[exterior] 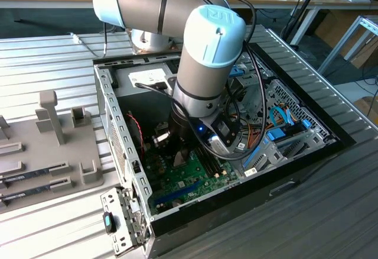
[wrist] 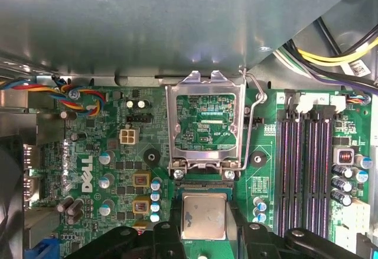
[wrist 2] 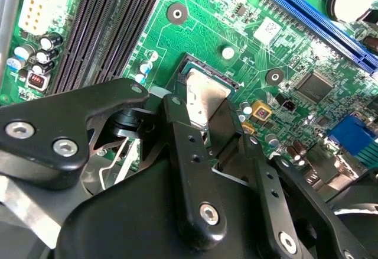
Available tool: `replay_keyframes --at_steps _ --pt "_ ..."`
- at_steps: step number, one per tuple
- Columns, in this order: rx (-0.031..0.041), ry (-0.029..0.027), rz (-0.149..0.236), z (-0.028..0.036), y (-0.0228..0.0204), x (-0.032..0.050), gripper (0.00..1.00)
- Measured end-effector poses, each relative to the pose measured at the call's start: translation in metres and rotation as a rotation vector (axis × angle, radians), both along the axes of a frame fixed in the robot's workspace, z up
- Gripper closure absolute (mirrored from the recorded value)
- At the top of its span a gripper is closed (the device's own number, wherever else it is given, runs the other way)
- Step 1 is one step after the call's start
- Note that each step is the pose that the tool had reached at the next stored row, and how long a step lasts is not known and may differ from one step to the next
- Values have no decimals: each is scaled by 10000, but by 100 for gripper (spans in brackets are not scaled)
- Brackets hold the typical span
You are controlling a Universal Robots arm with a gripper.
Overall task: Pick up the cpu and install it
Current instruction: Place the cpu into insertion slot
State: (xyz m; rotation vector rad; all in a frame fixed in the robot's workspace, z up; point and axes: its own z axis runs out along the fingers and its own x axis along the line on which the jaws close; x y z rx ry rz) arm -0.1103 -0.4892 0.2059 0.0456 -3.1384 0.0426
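Downward — gripper point(wrist: 205, 230) tight on cpu point(wrist: 204, 211)

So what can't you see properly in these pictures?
1. Exterior view: the arm blocks the middle of the green board.
2. Second wrist view: the hand covers much of the cpu and the socket under it.
3. First wrist view: the cpu hides the socket, so whether it sits fully in cannot be told.

Gripper point(wrist: 204, 228) tight on cpu point(wrist: 204, 211), arm dwn
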Motion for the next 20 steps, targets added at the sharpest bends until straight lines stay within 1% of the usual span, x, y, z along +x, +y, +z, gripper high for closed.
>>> replay_keyframes --at_steps 7,12,13,15,20 --pt "37 0 0 -9 -1 0 60" --pt "72 0 0 -14 -26 -2 60" --pt "210 0 0 -8 -26 -2 60" --pt "221 1 0 -8 -40 -2 60" --pt "239 5 0 -25 -41 -2 60"
